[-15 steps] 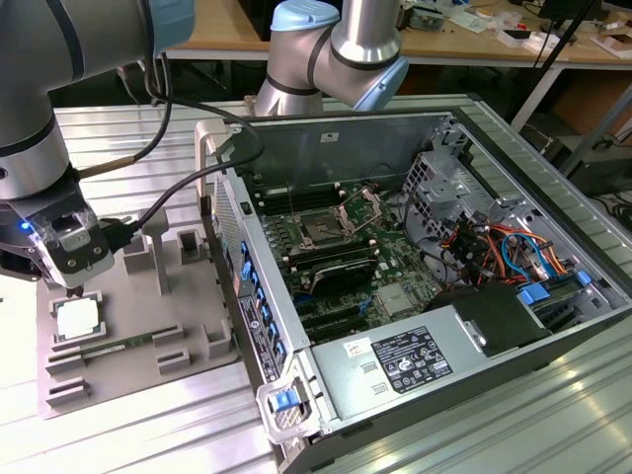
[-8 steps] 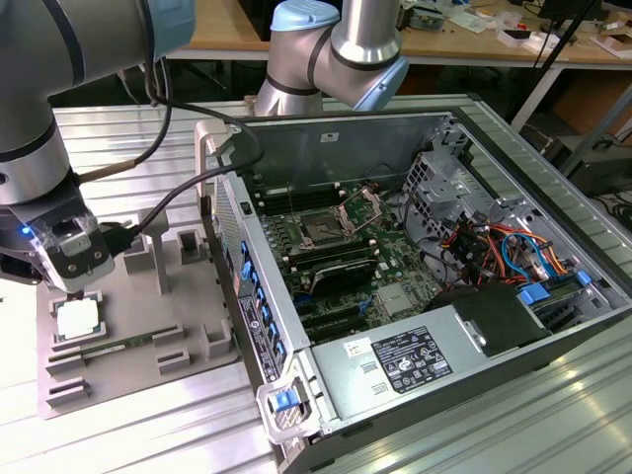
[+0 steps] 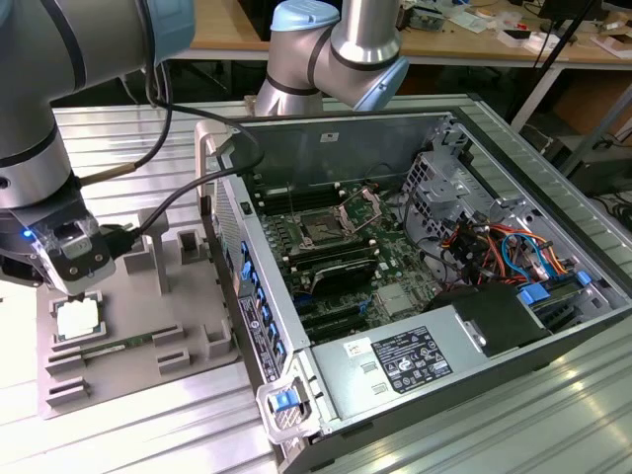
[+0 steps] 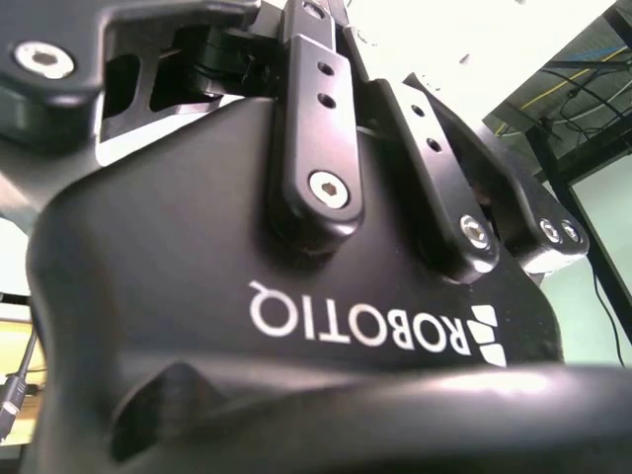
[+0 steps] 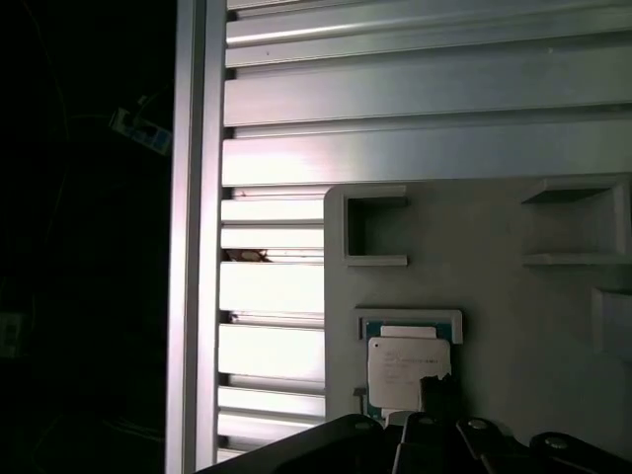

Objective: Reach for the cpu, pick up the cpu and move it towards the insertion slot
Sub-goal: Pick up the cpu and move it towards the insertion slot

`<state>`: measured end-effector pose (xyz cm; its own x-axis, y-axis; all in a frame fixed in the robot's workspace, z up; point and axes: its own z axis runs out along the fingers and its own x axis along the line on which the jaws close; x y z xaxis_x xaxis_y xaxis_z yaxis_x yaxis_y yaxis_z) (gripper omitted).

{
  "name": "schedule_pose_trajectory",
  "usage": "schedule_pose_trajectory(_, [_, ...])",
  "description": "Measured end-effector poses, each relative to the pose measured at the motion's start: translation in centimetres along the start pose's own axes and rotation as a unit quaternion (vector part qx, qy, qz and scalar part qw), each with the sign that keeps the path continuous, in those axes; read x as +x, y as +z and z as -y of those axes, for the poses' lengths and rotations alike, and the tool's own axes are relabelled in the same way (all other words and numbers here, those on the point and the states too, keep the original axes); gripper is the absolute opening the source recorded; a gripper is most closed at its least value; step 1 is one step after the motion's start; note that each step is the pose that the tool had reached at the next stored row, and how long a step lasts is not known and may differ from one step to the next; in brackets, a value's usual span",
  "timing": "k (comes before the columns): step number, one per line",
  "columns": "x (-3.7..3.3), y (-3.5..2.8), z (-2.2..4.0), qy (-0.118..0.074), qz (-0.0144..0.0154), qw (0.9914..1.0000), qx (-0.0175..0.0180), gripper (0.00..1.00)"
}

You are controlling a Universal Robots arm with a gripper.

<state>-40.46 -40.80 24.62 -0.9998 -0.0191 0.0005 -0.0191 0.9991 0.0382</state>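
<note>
The cpu [image 3: 78, 318] is a small whitish-silver square lying flat in a pocket of the grey fixture plate [image 3: 148, 326], at the exterior view's left. My gripper [image 3: 72, 292] hangs straight down just above it, its tip at the cpu's far edge. In the first wrist view the cpu [image 5: 405, 363] sits in its raised frame, and a dark part of the gripper [image 5: 440, 397] overlaps one corner. The insertion slot [image 3: 322, 230] is the dark square socket on the green motherboard inside the open computer case, its retention bracket raised, well to the exterior view's right of the gripper.
A thin green memory stick [image 3: 111, 347] lies on the fixture plate beside the cpu. Raised grey blocks [image 3: 188, 252] stand on the plate. The case wall [image 3: 247, 296] rises between plate and motherboard. Cables [image 3: 494, 247] and a silver heatsink [image 3: 398, 301] sit inside the case.
</note>
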Motion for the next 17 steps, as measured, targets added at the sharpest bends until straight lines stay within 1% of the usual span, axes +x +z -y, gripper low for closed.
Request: schedule_pose_trajectory(17, [0.0,0.48,0.02,0.0,0.0,1.0,0.0,0.11])
